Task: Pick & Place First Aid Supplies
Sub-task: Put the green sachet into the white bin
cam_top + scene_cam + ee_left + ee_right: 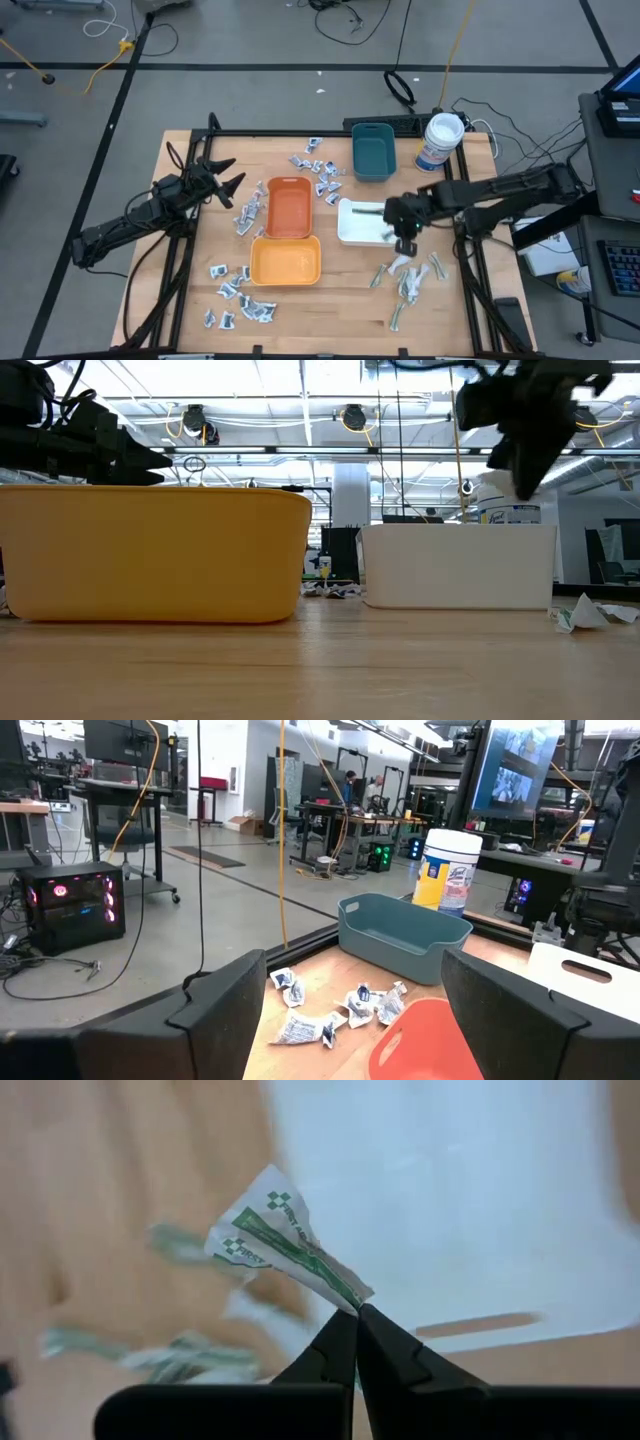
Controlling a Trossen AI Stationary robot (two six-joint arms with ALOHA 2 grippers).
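Observation:
My right gripper hangs over the table beside the white tray, shut on a crumpled green-white packet. More green-white strips lie on the wood under and near it. Silvery sachets with blue marks lie in loose groups at the far middle, left of the orange tray and at the near left. My left gripper waits open at the left, level above the table, with nothing between its fingers. My right gripper pinches one end of the green-white packet between its two fingertips. The fingers slant steeply down from above. The packet sticks out beyond the tips, creased and fanned open, lifted clear of the table and the tray.
An orange tray and a yellow tray stand mid-table, a teal tray at the far side, and a white tub with a blue label at the far right. Black frame rails run along both sides.

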